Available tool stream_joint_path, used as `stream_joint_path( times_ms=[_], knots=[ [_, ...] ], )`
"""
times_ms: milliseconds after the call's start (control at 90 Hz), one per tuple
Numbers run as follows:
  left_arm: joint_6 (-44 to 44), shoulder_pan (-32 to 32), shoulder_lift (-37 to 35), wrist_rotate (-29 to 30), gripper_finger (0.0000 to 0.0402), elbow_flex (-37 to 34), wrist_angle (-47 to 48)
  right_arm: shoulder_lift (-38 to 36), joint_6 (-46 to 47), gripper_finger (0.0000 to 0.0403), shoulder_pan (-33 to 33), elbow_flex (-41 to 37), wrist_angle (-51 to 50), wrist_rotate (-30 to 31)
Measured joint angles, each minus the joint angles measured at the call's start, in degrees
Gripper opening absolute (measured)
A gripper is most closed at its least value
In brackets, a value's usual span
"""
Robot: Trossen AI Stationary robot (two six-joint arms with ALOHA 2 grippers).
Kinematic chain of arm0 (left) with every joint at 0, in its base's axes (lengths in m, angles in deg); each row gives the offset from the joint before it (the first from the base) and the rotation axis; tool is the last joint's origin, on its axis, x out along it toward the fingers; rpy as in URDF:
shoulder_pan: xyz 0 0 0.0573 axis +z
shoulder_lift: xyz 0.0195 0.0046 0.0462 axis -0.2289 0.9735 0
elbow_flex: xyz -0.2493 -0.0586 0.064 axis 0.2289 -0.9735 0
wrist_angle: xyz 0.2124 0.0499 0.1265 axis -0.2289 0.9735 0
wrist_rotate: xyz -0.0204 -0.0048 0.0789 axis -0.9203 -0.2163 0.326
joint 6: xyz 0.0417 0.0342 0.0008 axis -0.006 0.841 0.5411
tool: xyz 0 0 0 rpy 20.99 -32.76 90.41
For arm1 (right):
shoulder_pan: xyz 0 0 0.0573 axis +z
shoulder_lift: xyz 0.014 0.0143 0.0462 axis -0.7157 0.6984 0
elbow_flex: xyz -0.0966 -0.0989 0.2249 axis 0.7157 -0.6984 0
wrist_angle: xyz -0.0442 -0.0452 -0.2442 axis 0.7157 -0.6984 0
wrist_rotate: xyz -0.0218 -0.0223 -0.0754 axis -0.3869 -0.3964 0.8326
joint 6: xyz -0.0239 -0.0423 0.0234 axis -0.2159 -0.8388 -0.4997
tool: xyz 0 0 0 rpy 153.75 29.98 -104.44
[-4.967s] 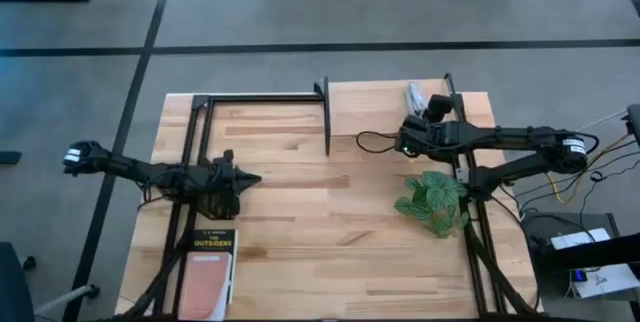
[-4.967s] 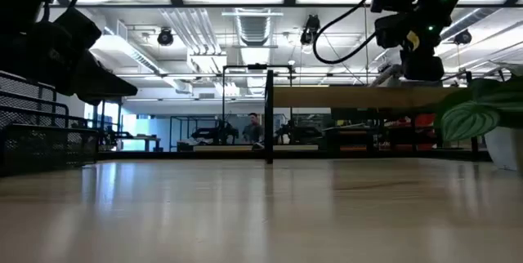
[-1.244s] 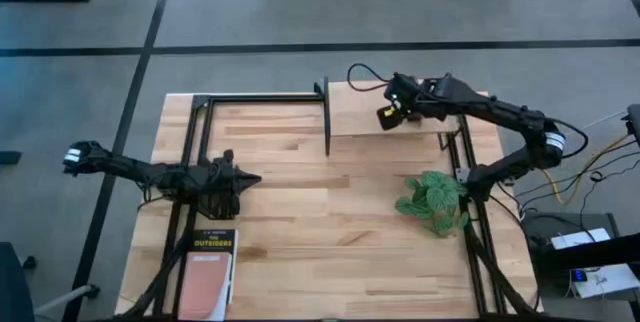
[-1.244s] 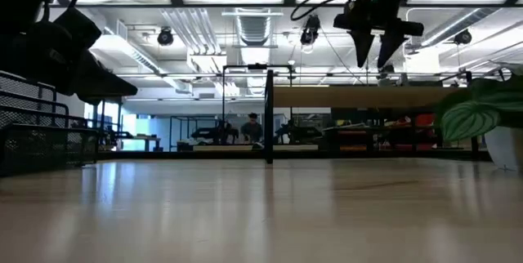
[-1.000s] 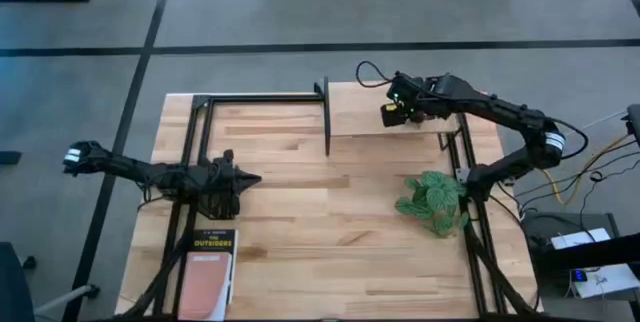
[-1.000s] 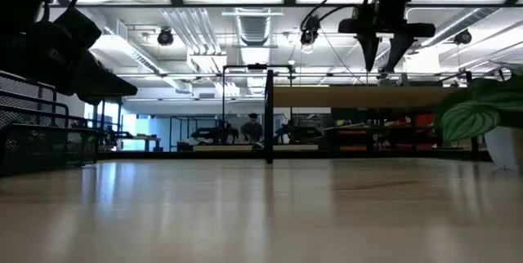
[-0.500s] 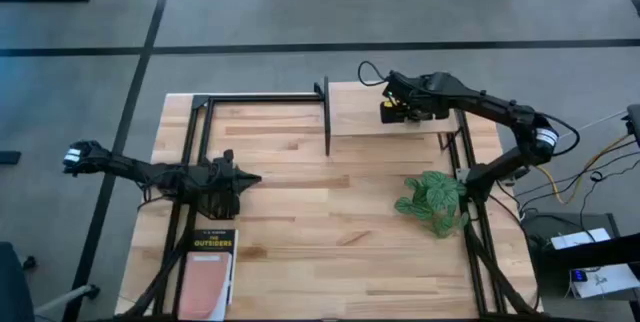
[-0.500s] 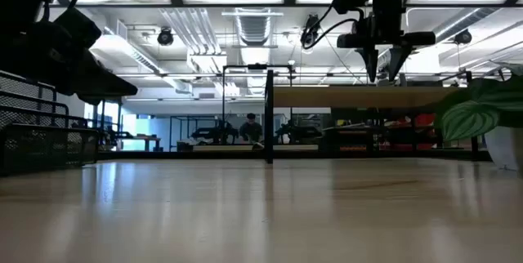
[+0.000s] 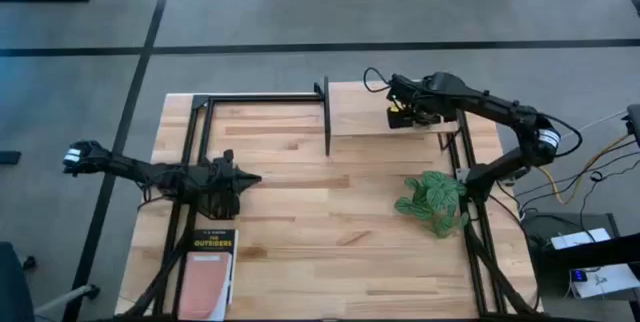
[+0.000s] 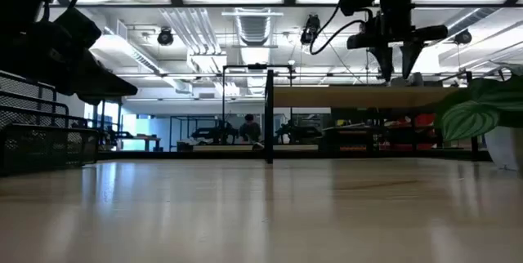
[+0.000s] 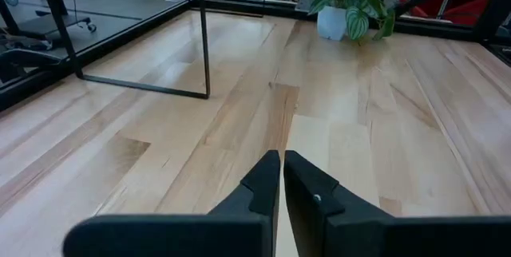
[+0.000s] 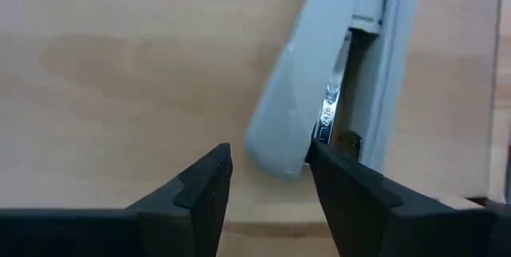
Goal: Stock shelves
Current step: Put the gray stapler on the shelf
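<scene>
The shelf [image 9: 360, 112], a small light wood board on thin black legs, stands at the table's far right and shows edge-on in the low view [image 10: 351, 97]. A grey stapler [image 12: 335, 73] lies on the board [image 12: 120, 65]. My right gripper [image 9: 400, 114] hangs over the board with its fingers pointing down and open [image 12: 267, 177]. The stapler's near end shows just past the gap, and I see no touch. My left gripper [image 9: 245, 179] is shut on nothing [image 11: 281, 169], above the table's left part.
A potted plant [image 9: 432, 202] stands on the table in front of the shelf's right end. A book, "The Outsiders" [image 9: 208, 262], lies at the near left in a black wire rack [image 10: 41, 132]. Bare tabletop [image 9: 330, 232] lies between the arms.
My right gripper has moved a little toward the table's right edge above the shelf board, staying pointed down. The left arm has kept still.
</scene>
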Motion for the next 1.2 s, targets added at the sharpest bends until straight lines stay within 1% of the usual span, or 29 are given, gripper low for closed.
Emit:
stream_joint_path(
  times_ms=[211, 489, 667, 822, 1200],
  knots=[
    [0.01, 0.0, 0.01, 0.0, 0.0004, -0.01, 0.0, -0.08, -1.42, 0.0176, 0.08, 0.0, -2.84, 1.4],
    [0.0, 0.02, 0.01, 0.0, 0.0004, 0.0, 0.0, -0.05, -2.94, 0.0207, 0.08, 0.0, -1.82, 3.55],
    [0.01, 0.0, 0.0, 0.0, 0.0004, 0.01, 0.0, -0.01, -1.8, 0.0216, 0.08, -1.49, -1.47, 5.68],
    [-0.01, 0.01, 0.01, 0.0, 0.0004, -0.01, 0.01, 0.01, -1.45, 0.021, 0.08, -3.19, 0.4, 5.84],
    [-0.01, 0.01, 0.0, 0.0, 0.0004, 0.0, 0.0, -0.12, -2.95, 0.0176, 0.12, -6.32, 4.26, 6.1]
  ],
)
